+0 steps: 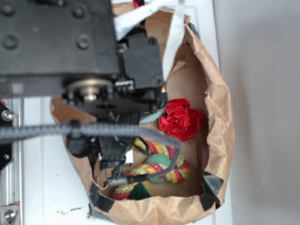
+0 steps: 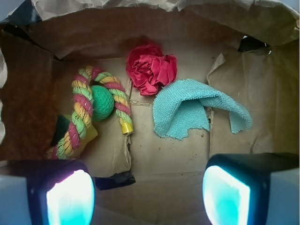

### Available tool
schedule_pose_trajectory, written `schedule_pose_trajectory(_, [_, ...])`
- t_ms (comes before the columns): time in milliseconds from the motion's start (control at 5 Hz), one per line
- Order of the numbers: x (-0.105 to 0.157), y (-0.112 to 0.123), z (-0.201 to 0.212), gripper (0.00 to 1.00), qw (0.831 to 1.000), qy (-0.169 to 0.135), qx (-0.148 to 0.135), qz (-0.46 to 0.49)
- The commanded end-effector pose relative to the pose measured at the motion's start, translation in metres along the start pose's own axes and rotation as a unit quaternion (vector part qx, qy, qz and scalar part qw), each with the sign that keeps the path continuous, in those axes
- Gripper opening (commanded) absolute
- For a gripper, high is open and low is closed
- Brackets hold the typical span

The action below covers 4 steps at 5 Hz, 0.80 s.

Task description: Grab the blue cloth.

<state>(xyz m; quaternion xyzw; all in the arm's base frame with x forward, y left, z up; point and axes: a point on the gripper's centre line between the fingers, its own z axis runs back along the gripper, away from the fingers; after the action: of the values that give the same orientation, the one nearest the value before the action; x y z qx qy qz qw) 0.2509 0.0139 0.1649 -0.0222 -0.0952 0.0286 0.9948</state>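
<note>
I am lining up over the brown paper bag (image 2: 42, 117), and nothing is grabbed yet. From the wrist view, left to right: the rope toy (image 2: 82, 112) sits at nine o'clock, the red fabric ball (image 2: 151, 70) at twelve, and the blue cloth (image 2: 187, 108) at about two, touching the ball. My claw (image 2: 147, 197) is wide open and empty. Next I think I must slide right and go down — not catching the ball or the bag's wall.

Blue cloth (image 2: 180, 110): fuzzy matt terry weave. Paper bag (image 2: 159, 154): creased, rough brown paper. Red fabric ball (image 2: 151, 71): ruffled, faintly sheened. Rope toy (image 2: 82, 110): braided fibre; its green ball (image 2: 101, 102) dimpled, rubbery.
</note>
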Motion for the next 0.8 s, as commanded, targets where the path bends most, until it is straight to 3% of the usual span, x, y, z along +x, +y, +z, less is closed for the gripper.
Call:
schedule_pose_trajectory(0, [0.002, 0.0, 0.004, 1.0, 1.0, -0.006, 0.0, -0.001])
schedule_pose_trajectory(200, [0.011, 0.009, -0.006, 1.0, 0.992, -0.043, 0.02, 0.119])
schedule_pose_trajectory(400, [0.015, 0.013, -0.018, 1.0, 0.975, -0.038, 0.059, 0.209])
schedule_pose_trajectory(600, [0.022, 0.016, -0.033, 1.0, 0.939, -0.022, 0.144, 0.312])
